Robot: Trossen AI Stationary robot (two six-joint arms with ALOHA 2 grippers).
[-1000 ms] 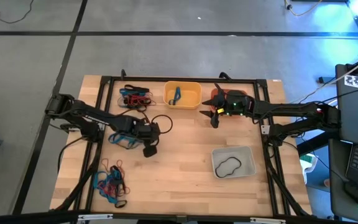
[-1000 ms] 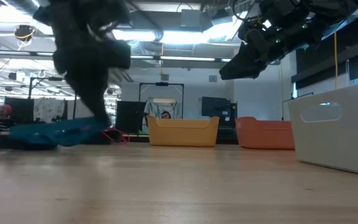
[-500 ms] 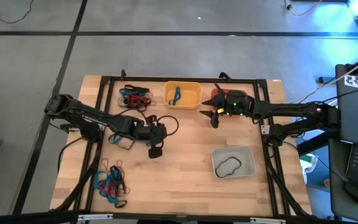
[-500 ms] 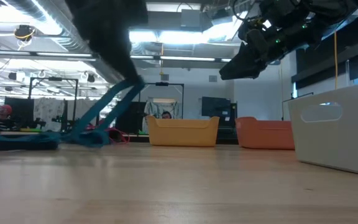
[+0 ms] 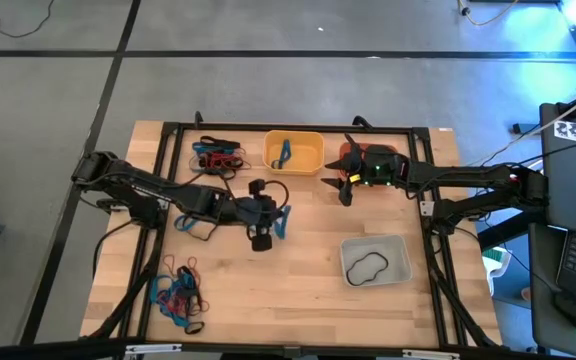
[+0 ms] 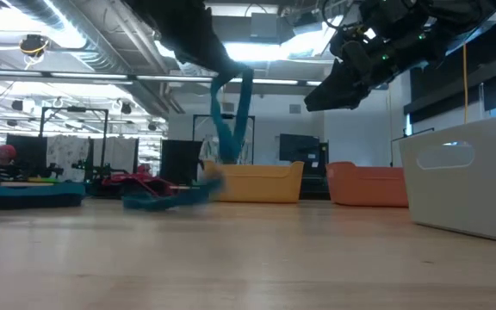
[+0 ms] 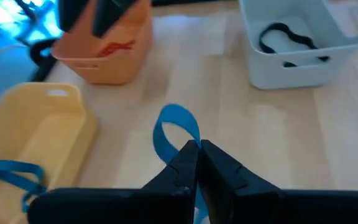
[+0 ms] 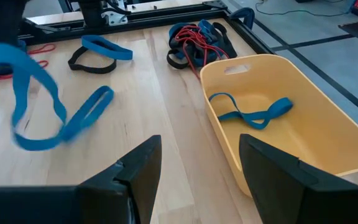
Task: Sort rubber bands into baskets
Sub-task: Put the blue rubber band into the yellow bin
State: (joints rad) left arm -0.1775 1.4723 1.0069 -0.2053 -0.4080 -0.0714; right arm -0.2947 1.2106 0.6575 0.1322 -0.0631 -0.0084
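Note:
My left gripper [image 5: 271, 216] hangs above the table's middle, shut on a blue rubber band [image 5: 282, 221]. My right gripper [image 5: 340, 188] waits open over the near side of the orange basket [image 7: 107, 59]. The yellow basket [image 5: 313, 150] stands at the far edge with one blue band [image 8: 247, 113] lying in it. In the pale grey basket [image 5: 400, 262], near right, lies a black band [image 7: 281, 36]. Tangled heaps of blue, red and black bands lie at the far left [image 5: 218, 157] and the near left [image 5: 178, 296]. My left gripper pinches the blue band between its two shut fingers [image 7: 188, 158], which slant down toward the table's right. One loop end [image 7: 176, 124] sticks out past the fingertips. The rest [image 6: 231, 120] hangs below the gripper; whether its lower end touches the table I cannot tell.
A blue band and a black loop [image 5: 196, 226] lie on the wood just left of my left gripper. A black frame [image 5: 298, 128] runs round the tabletop. Bare wood stretches between the grey basket and the near-left heap.
My left gripper has risen and gone toward the table's right, turning as it went, still shut on the blue band. The band has been drawn out of the bands at the left and lifted, and now hangs from the fingers.

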